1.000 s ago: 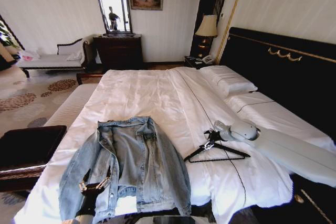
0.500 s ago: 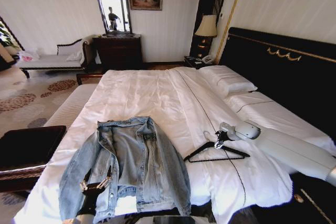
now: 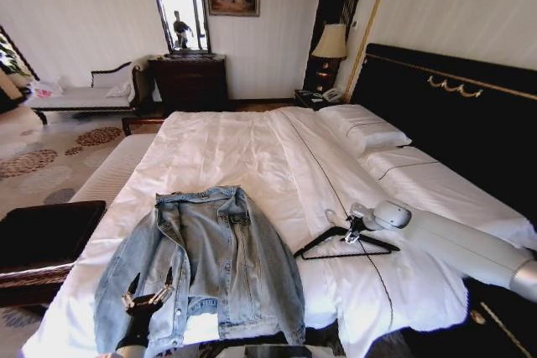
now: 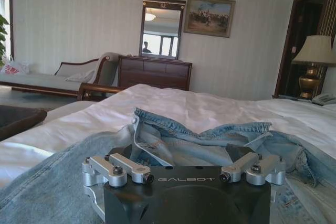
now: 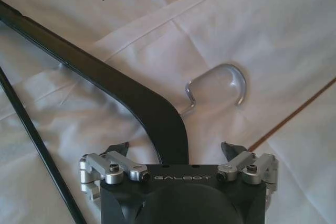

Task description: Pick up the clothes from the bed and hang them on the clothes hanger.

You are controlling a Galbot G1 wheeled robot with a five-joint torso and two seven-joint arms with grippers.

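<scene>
Jacket (image 3: 201, 262) flat on bed (image 3: 243, 144), near foot edge on robot's left side, collar toward far wall, front open, paler lining showing.

Left gripper (image 3: 149, 298) low over jacket's lower front, at bottom of head view. Fingers spread apart in left wrist view (image 4: 184, 174), with nothing between them; denim (image 4: 210, 140) directly ahead of and below fingertips. Contact with cloth cannot be told.

Hanger (image 3: 344, 242) flat on sheet, right of jacket and close to it, between jacket and pillow (image 3: 365, 129) side. Black triangle, hook (image 5: 218, 85) of pale metal lying on sheet near seam line.

Right gripper (image 3: 354, 229) at top of hanger, arm (image 3: 461, 245) reaching in from right. In right wrist view, fingers (image 5: 119, 149) spread wide, one either side of hanger's thick shoulder bar (image 5: 131, 100), which runs into gap between them. Not closed on bar; finger-to-bar contact not visible. Thin lower bar (image 5: 31, 140) passes off to one side of gripper.

Dresser (image 3: 191, 81) with mirror (image 3: 180, 10) at far wall, lamp (image 3: 331, 46) beside headboard, chaise (image 3: 80, 94) at far left.
</scene>
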